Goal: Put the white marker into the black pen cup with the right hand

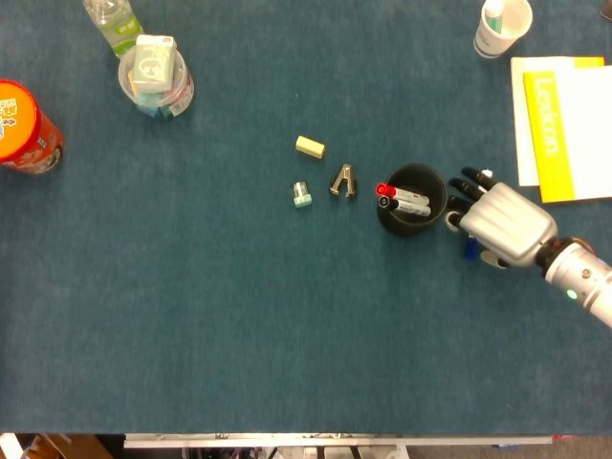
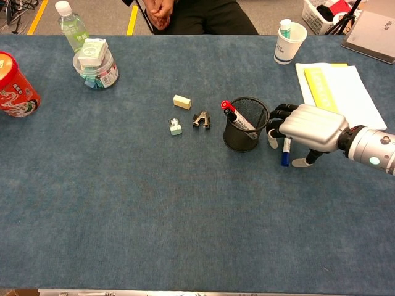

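The white marker (image 1: 470, 250) with a blue cap lies on the blue table just right of the black mesh pen cup (image 1: 413, 199). Only its blue end (image 2: 284, 158) and a short piece of white barrel show. My right hand (image 1: 502, 222) hovers low over the marker, covering most of it. In the chest view the right hand (image 2: 308, 126) has dark fingers (image 2: 276, 115) reaching down beside the pen cup (image 2: 245, 123), with the thumb on the marker's other side. The cup holds a red-capped and a black-capped pen. I cannot see a firm grip on the marker. My left hand is out of sight.
A yellow booklet on white papers (image 1: 564, 124) lies behind the hand at the right, with a paper cup (image 1: 501, 25) further back. A staple remover (image 1: 343, 180), yellow eraser (image 1: 310, 146) and small green item (image 1: 301, 194) sit left of the cup. A jar, bottle and red can stand far left.
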